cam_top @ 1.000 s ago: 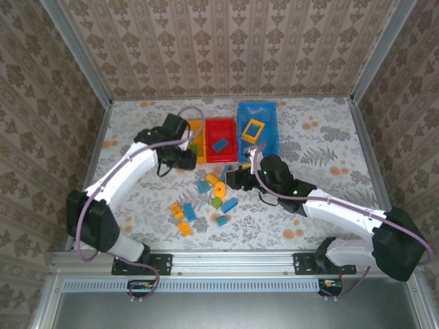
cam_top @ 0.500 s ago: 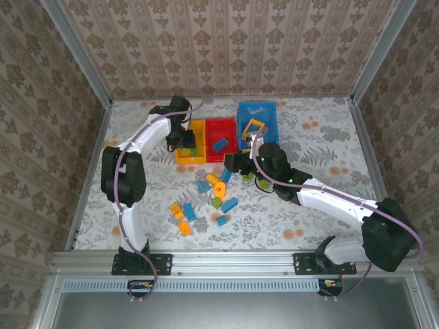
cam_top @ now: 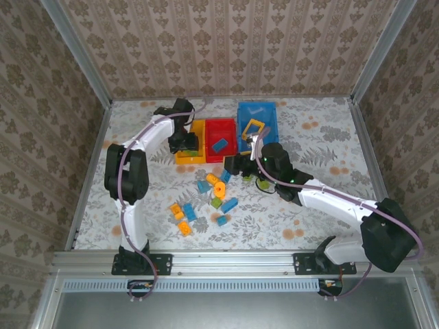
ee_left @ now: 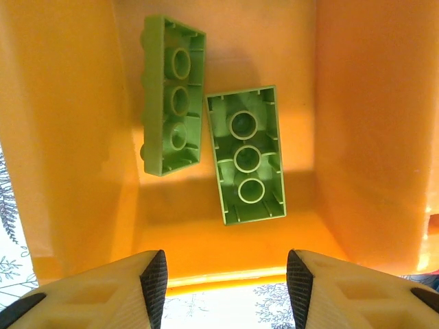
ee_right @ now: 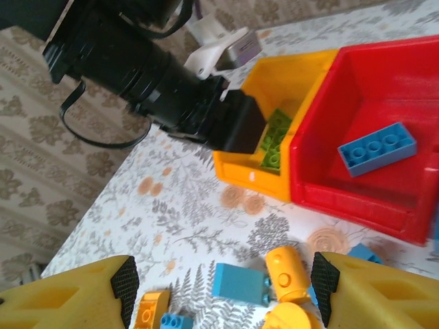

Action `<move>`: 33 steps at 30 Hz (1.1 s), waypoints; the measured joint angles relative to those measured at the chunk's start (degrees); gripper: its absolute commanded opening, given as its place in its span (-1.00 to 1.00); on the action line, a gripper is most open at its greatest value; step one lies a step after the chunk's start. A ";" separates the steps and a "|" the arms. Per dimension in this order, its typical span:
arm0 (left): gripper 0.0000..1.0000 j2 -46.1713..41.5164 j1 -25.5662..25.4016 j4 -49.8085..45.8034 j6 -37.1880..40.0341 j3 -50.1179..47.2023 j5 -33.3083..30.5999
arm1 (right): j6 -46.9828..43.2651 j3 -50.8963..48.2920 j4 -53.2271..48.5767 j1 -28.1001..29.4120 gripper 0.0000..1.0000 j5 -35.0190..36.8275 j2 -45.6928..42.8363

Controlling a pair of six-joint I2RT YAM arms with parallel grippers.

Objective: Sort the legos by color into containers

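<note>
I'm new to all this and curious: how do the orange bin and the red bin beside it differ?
The orange bin holds two green bricks; the red bin holds one blue brick. The left gripper hangs over the orange bin, not the red bin. Both are open, rectangular, side by side.

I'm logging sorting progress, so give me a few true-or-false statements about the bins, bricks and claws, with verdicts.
1. Two green plastic bricks lie in the yellow-orange plastic bin. True.
2. The red plastic bin holds a yellow brick. False: it holds one blue brick.
3. The left claw grips a green brick. False: its jaws stand apart, empty.
4. The yellow-orange open frame piece lies in the large blue plastic bin. True.
5. The right claw is shut. False: it is open above loose bricks on the table.
</note>
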 measured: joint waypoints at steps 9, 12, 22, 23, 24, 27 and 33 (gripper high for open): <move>0.23 -6.69 -2.95 0.94 -2.62 -1.57 -0.44 | 1.11 -0.90 -12.46 -1.55 0.31 12.74 -8.96; 0.31 -15.76 -5.84 3.85 -3.19 -7.21 0.15 | 4.72 -1.55 -22.51 -5.29 0.28 19.89 -14.64; 0.41 -39.69 -21.51 24.74 -0.46 -32.72 9.68 | 17.33 -8.26 -43.45 -15.30 0.35 26.08 -15.91; 0.41 -40.46 -22.23 26.43 -0.33 -34.47 10.21 | 18.10 -8.59 -43.78 -15.93 0.35 26.05 -15.08; 0.41 -41.09 -22.99 28.20 -0.15 -36.17 10.73 | 19.30 -9.14 -43.80 -16.79 0.35 26.01 -13.88; 0.41 -41.31 -24.39 31.67 -0.13 -38.12 11.67 | 21.51 -10.45 -43.15 -18.91 0.35 25.29 -10.78; 0.41 -40.94 -25.75 35.15 -0.11 -37.94 11.69 | 23.15 -11.52 -36.85 -21.49 0.30 21.75 -3.08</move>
